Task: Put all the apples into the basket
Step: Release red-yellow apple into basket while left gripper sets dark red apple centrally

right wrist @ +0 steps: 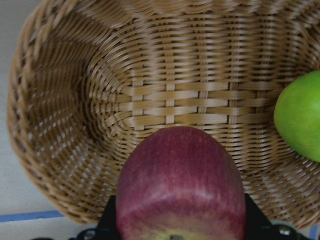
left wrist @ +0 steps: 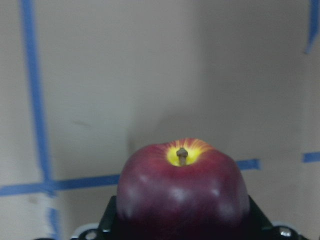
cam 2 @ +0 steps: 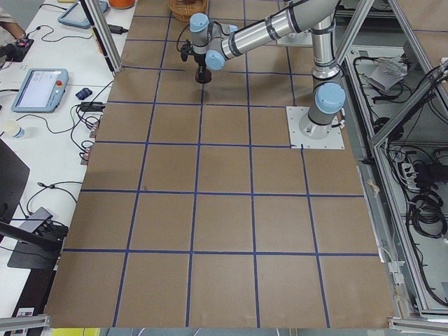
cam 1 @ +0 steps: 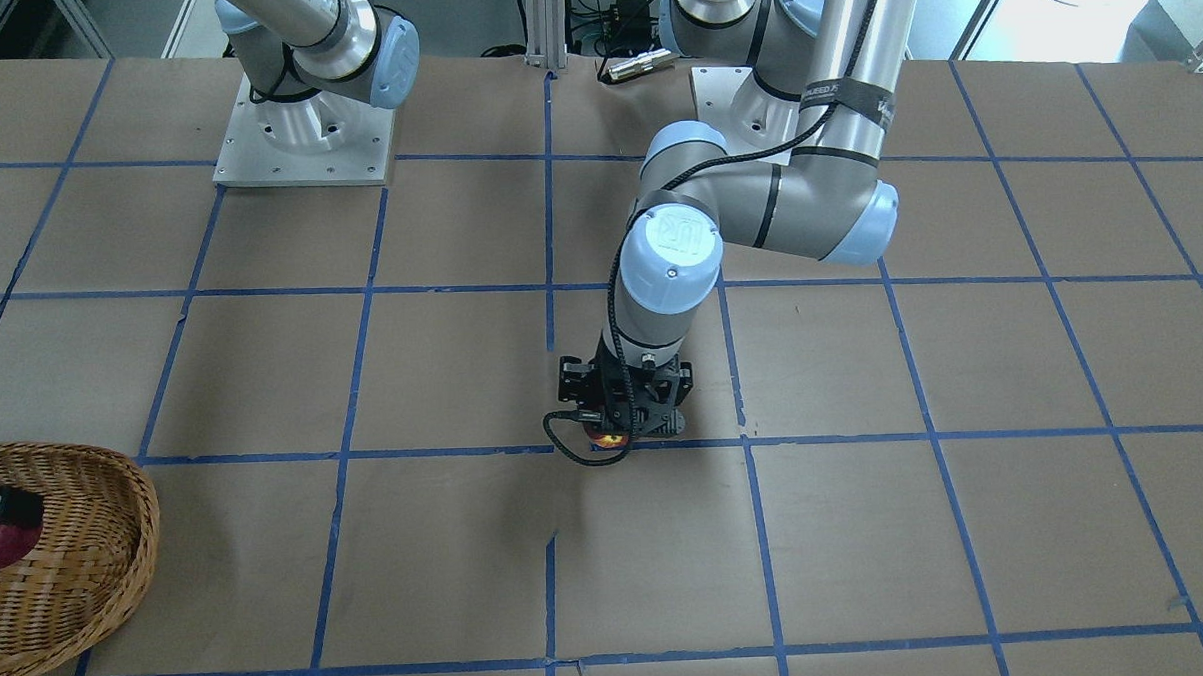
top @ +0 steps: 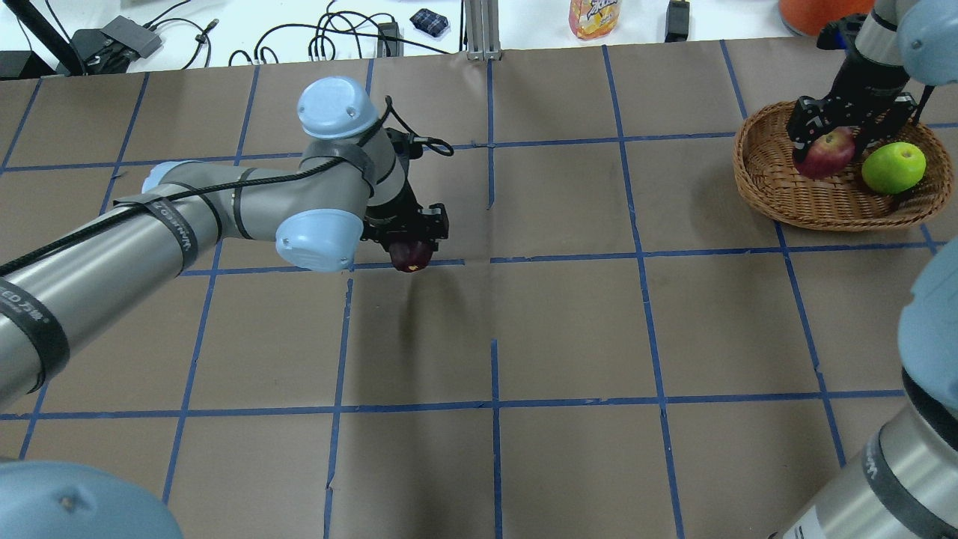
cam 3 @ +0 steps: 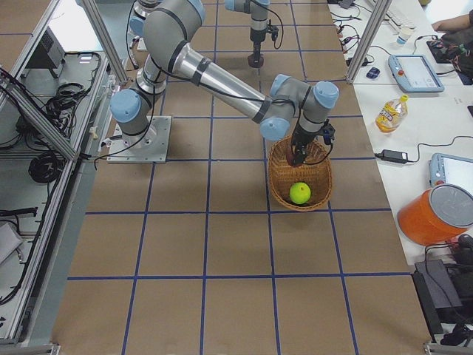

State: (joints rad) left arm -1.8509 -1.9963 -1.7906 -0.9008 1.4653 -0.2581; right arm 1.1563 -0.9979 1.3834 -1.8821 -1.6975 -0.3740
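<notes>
My left gripper [top: 409, 247] is shut on the dark maroon apple [top: 410, 257] and holds it low over the table's middle. The left wrist view shows that apple [left wrist: 182, 187] with its yellow stem end up. My right gripper [top: 829, 142] is shut on the red apple [top: 825, 155] and holds it above the wicker basket [top: 760, 187] at the far right. The green apple [top: 893, 168] lies in the basket beside it. The right wrist view shows the red apple [right wrist: 180, 192] over the basket floor [right wrist: 150, 100], with the green apple [right wrist: 300, 117] to its right.
The brown paper table [top: 569, 322] has a blue tape grid. A drink bottle [top: 595, 15], cables and an orange container [top: 816, 11] sit on the bench beyond the far edge. The arm bases [cam 1: 304, 128] stand at the robot's side.
</notes>
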